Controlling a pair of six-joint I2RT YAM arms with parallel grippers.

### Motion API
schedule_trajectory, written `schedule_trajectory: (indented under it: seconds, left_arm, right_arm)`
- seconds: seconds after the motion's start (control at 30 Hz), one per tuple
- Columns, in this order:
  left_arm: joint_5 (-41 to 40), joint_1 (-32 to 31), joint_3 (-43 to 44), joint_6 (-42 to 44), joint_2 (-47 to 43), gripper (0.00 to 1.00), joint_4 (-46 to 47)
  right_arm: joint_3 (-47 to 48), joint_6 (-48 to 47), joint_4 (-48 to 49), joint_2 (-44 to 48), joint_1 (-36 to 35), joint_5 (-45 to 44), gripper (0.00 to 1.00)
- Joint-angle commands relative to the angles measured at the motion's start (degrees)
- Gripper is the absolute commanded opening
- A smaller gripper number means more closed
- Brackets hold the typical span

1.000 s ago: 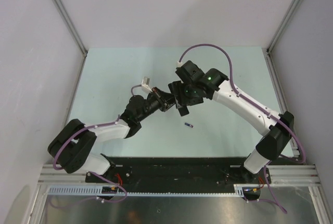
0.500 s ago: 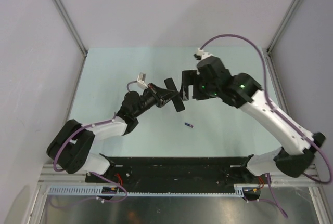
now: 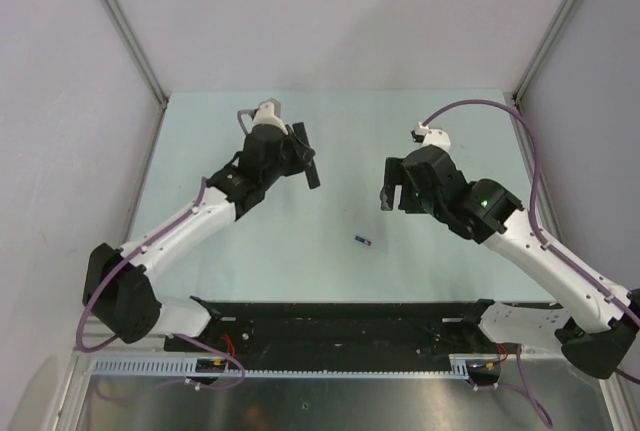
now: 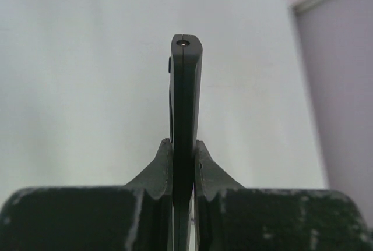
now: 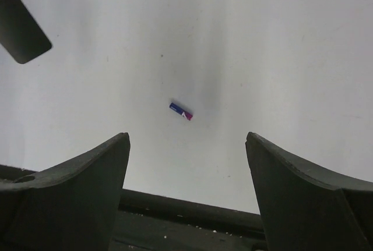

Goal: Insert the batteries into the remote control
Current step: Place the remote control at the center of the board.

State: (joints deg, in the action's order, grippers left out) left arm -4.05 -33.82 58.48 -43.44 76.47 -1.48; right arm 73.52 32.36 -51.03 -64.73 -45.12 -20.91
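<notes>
**Item 1: remote control** (image 4: 185, 105). It is clamped between the fingers of the left gripper (image 4: 184, 145), edge-on to the left wrist camera. It sits crosswise and projects to both sides of the fingertips (image 4: 165, 149). In the top view it is seen as a slim black bar (image 3: 308, 155) held at the tip of the left gripper (image 3: 299, 154), raised off the table (image 3: 450, 121). It lies well apart from the right gripper (image 3: 387, 186), across the table from it. A rounded end of it is caught in the upper left corner of the right wrist view (image 5: 20, 35).

**Item 2: left gripper.** The jaws are closed tight on the remote control, one finger pressed to each flat face. Nothing else is touched.

**Item 3: battery, blue-purple** (image 5: 181, 111). It is lying flat on the table, alone. In the right wrist view it is framed between the two fingers of the right gripper (image 5: 186, 140), ahead of the tips and touching neither. In the top view (image 3: 363, 241) it is placed near the right gripper, toward the arm bases and slightly to the left of it, and well apart from the left gripper.

**Item 4: right gripper.** The jaws are spread wide. Nothing is held or touched.

**Item 5: appearance.** The remote control is matte black and thin, with a seam along its edge and a small round hole at the far end. The battery is a tiny cylinder, blue at one end and purple-pink at the other. No green or red battery can be made out.
</notes>
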Motion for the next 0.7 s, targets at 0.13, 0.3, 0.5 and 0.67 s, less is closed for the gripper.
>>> schedule_trajectory:
  seconds: [0.13,0.3,0.5,0.67]
  left_arm:
    - [-31.3,-3.8,12.6,14.9,12.7,0.00,-35.5]
    - [-43.1,-3.7,21.1,12.2,24.8,0.00,-49.0]
    - [-44.5,-3.4,27.5,8.1,32.1,0.00,-54.9]
    - [-41.9,-3.9,31.1,5.3,38.5,0.00,-55.7]
  right_arm:
    - [-1.3,-0.3,3.0,3.6,-0.7,-8.2,0.85]
    - [-1.9,-1.2,2.5,5.9,-0.8,-8.8,0.85]
    - [-1.8,-2.6,3.3,9.0,-0.5,-7.0,0.85]
    - [-1.9,-3.1,1.8,10.8,-0.1,-7.1,0.85]
